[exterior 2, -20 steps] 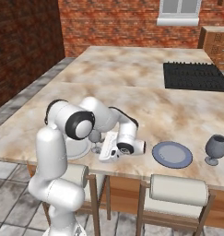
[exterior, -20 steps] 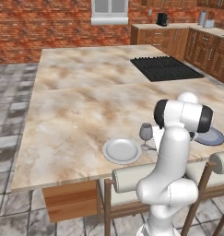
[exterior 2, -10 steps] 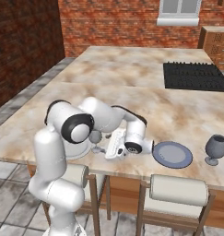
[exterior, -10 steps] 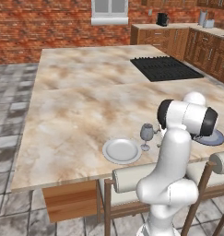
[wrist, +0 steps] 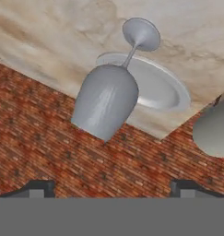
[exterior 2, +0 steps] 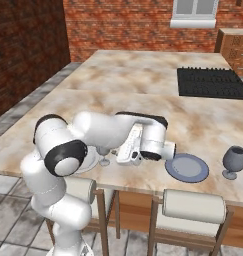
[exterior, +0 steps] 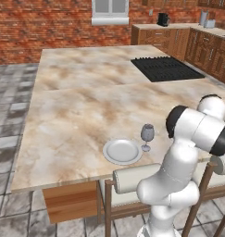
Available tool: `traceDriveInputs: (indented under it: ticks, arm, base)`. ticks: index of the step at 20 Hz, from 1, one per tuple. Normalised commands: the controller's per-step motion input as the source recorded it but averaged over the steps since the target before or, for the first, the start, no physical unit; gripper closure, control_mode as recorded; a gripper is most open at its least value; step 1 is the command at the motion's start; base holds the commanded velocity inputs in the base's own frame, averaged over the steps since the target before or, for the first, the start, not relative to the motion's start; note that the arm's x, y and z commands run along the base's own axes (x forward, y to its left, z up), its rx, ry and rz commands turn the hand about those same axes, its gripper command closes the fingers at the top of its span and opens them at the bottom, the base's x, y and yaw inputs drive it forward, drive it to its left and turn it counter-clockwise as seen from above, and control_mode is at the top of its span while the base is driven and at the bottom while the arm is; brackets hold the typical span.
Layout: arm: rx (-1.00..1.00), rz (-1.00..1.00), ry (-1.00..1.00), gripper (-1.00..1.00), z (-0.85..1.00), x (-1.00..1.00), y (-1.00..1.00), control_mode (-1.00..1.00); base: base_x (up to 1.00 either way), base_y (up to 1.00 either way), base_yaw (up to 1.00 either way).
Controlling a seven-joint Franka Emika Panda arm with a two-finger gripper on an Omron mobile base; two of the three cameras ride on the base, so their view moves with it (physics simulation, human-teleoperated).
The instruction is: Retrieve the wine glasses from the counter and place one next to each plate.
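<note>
One wine glass [exterior: 147, 135] stands upright on the marbled table, just right of a pale round plate [exterior: 122, 151] near the front edge. In the hand view this wine glass [wrist: 106, 103] hangs in the middle with the plate [wrist: 162, 87] behind it. My gripper [wrist: 112, 189] is open, its fingertips [wrist: 37, 188] wide apart and clear of the glass. From the right base view my gripper [exterior 2: 122, 159] is raised to the right of the glass, at about bowl height. A second plate [exterior 2: 187, 167] lies further right, with a second wine glass [exterior 2: 234, 161] standing right of it.
Padded stools [exterior: 132, 180] line the table's front edge under my arm. A dark cooktop [exterior: 162, 68] sits at the table's far right. A counter on brown wooden cabinets [exterior: 178, 34] runs along the brick back wall.
My gripper has opened and let go of the wine glass, which stays upright by the left plate. The hand has drawn back to the right, away from the glass.
</note>
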Motion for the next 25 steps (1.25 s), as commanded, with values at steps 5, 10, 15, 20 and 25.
traceDriveInputs:
  ticks: [5, 10, 15, 20, 25]
  arm:
    - [-0.01, -0.03, -0.21, -1.00, 1.00, -0.26, 0.25, -1.00]
    - [0.00, 0.00, -0.17, -1.00, 1.00, -0.27, 0.26, -1.00]
    - [0.00, 0.00, -0.19, -1.00, 1.00, -0.59, 0.27, -1.00]
    - [-0.02, 0.00, -0.27, -1.00, 0.98, -0.92, 0.26, -1.00]
    - [-0.02, 0.00, -0.36, -1.00, 0.83, -1.00, 0.52, -1.00]
  base:
    - [0.00, 0.00, 0.00]
    - [0.00, 0.00, 0.00]
    - [0.00, 0.00, 0.00]
    - [0.00, 0.00, 0.00]
    - [0.00, 0.00, 0.00]
